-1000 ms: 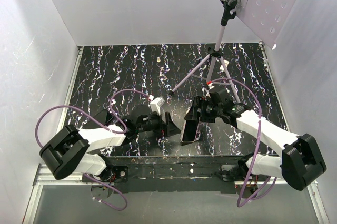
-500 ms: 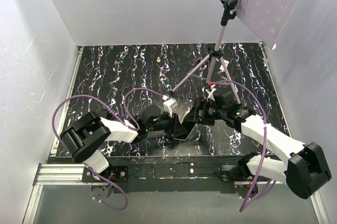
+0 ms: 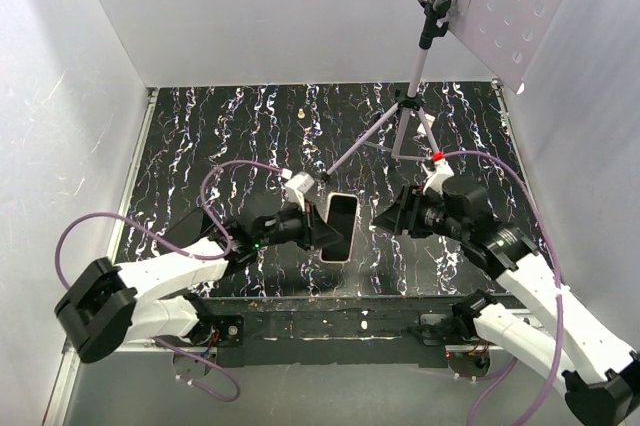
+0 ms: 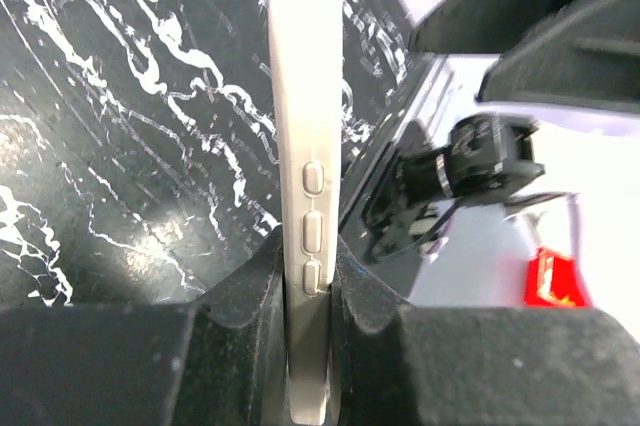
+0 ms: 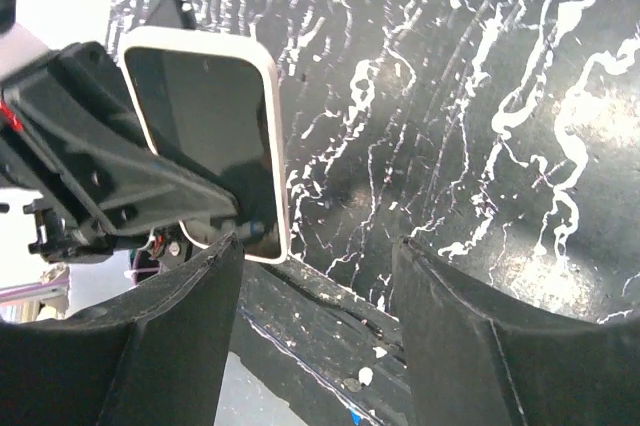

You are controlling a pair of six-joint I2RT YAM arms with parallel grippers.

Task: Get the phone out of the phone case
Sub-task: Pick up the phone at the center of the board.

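The black marbled worktop (image 3: 200,146) lies beneath the white-rimmed phone (image 3: 341,227), whose dark screen faces my right side. My left fingers (image 3: 316,231) are clenched on the phone's flat front and back at its near end, by the side buttons. My right fingers (image 3: 393,216) hang spread and empty, to the phone's right, apart from it.

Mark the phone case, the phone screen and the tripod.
phone case (image 4: 300,96), left wrist view, on its white side edge above the buttons.
phone screen (image 5: 205,116), right wrist view, middle of the dark glass.
tripod (image 3: 418,68), top view, on its upright pole.
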